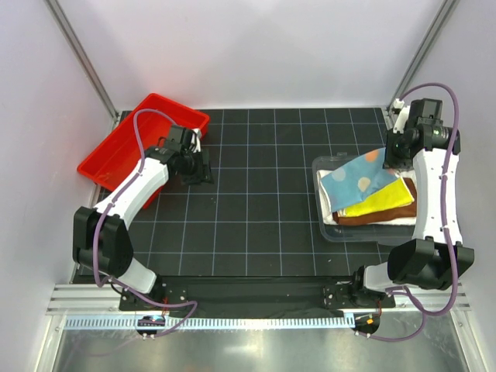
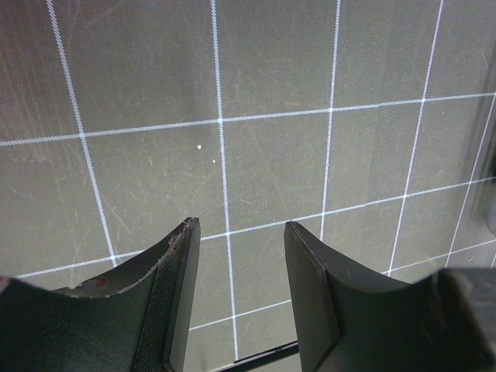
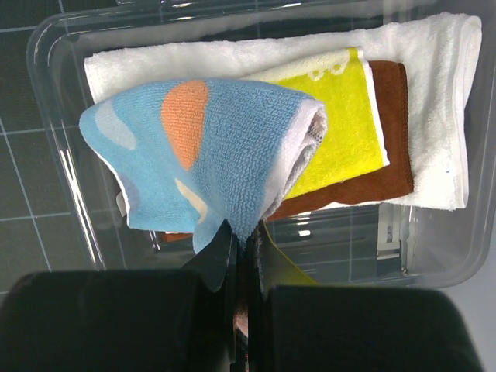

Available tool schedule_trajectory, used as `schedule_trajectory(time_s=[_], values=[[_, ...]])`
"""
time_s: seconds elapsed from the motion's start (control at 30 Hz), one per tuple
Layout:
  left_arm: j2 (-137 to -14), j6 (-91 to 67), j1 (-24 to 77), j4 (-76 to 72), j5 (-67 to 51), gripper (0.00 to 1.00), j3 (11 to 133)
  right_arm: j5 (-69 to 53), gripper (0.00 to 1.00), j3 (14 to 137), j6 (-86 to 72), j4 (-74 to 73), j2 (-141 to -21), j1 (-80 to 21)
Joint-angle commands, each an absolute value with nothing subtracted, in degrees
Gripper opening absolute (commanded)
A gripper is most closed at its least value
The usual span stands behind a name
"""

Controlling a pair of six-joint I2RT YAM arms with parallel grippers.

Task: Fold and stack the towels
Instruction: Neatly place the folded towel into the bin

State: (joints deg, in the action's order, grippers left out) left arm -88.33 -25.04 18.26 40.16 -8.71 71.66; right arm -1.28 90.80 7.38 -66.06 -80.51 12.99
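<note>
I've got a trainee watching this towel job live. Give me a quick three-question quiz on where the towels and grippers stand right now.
1. True or false: the left gripper is shut on a towel.
2. Which towel lies lowest in the clear plastic bin? A) large white towel B) brown towel C) yellow-green towel
3. Fill in: the right gripper is shut on the ____ towel.

Key
1. False: it is open over the black grid mat.
2. A
3. The light-blue multicoloured towel.

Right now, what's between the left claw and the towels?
Just bare gridded table from the left gripper to the clear bin holding the towels, per the top view.
</note>
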Motion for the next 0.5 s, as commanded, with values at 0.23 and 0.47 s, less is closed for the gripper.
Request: schedule_trajectory(time_s=[0.23, 0.47], values=[[-86.9, -24.9, 17.9, 39.1, -10.5, 0.51, 71.8, -0.3, 0.01, 92.6, 9.2, -64.7, -81.3, 13.1], [-88.3, -24.4, 18.0, 39.6, -10.4, 0.52, 73.0, 5.6, 0.03, 87.7, 10.5, -58.7, -87.3, 15.4]])
